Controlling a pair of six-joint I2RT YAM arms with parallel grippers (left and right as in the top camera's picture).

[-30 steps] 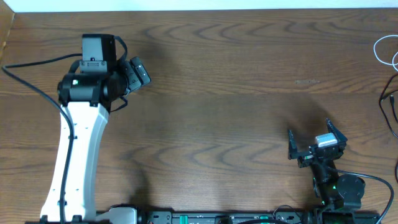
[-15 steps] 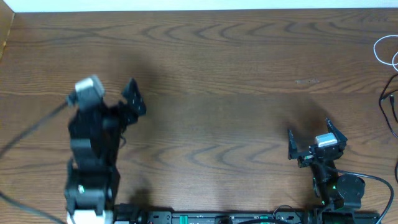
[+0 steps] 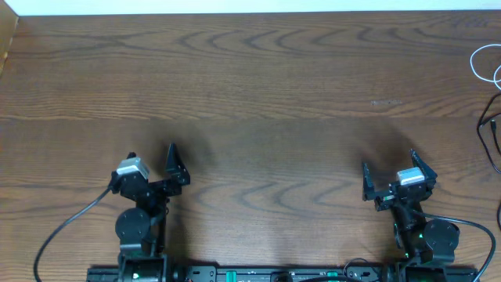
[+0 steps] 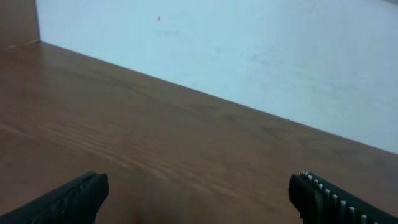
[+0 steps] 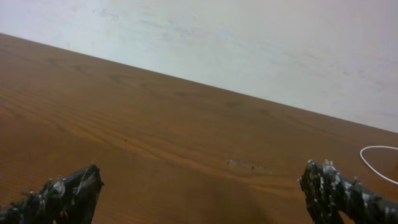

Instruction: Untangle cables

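Worktop (image 3: 266,94) with left gripper (image 3: 150,158) and right gripper (image 3: 390,166) open, empty — white cable (image 3: 473,64) and black cable (image 3: 485,135) hug its right edge; a careless reach may push them off.

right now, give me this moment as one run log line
left gripper: open, empty | right gripper: open, empty | white cable, black cable: far right table edge, partly out of frame, untouched
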